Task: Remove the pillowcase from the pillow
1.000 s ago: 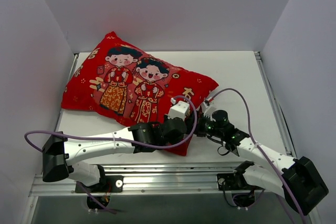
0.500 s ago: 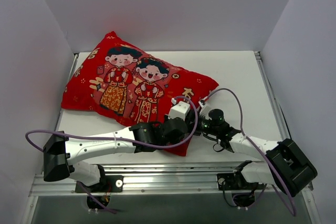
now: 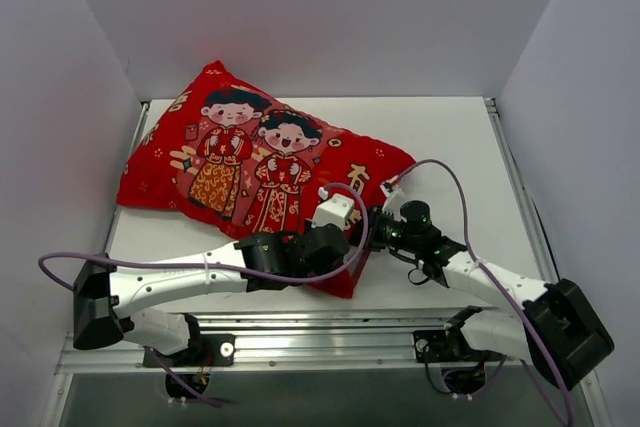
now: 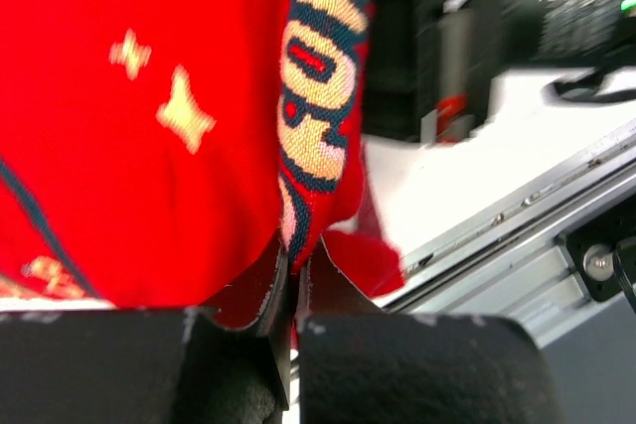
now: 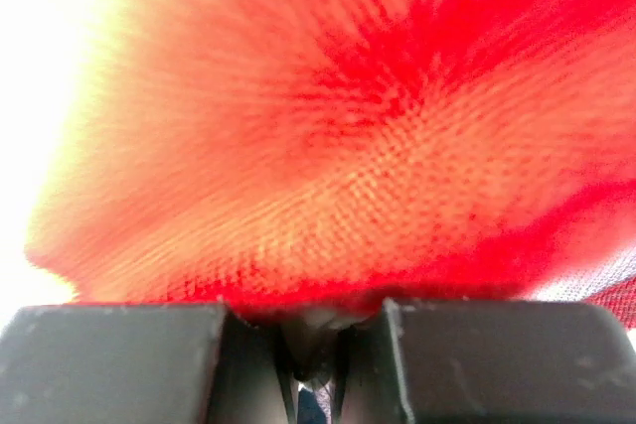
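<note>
Red satin-looking fabric pretty much owns this scene. The pillowcase [image 3: 250, 167] is bright red, plump and filled out, and lies diagonally across the left and middle of the white worktop [image 3: 450, 137]. Its far corner pokes up near the back wall and its near corner points down toward the aluminium rail [image 3: 330, 332] at the front edge.

The print is two cartoon kids in traditional dress side by side, both with dark hair and red-and-gold patterned robes. Gold characters sit along the edges, with little gold stars and flowers scattered around them. Nothing white except the kids' pale skin shows anywhere on the cover from above.

Both arms meet at that near right end. The left gripper [image 4: 296, 280] comes in low from the left. In its wrist view the jaws are squeezed nearly together with a fold of red cloth pinched between them, and a gold-and-navy character curls over the fold just above.

The right gripper [image 5: 313, 345] comes in from the right side. Its wrist view is almost all blurry red-orange weave, way too close to focus. The jaws are down to a thin slit and the fabric bunches right at their tips, so it looks clamped on the cover too.

In the top view the two grippers sit just beside each other. Purple cables [image 3: 440, 172] loop off both arms.
</note>
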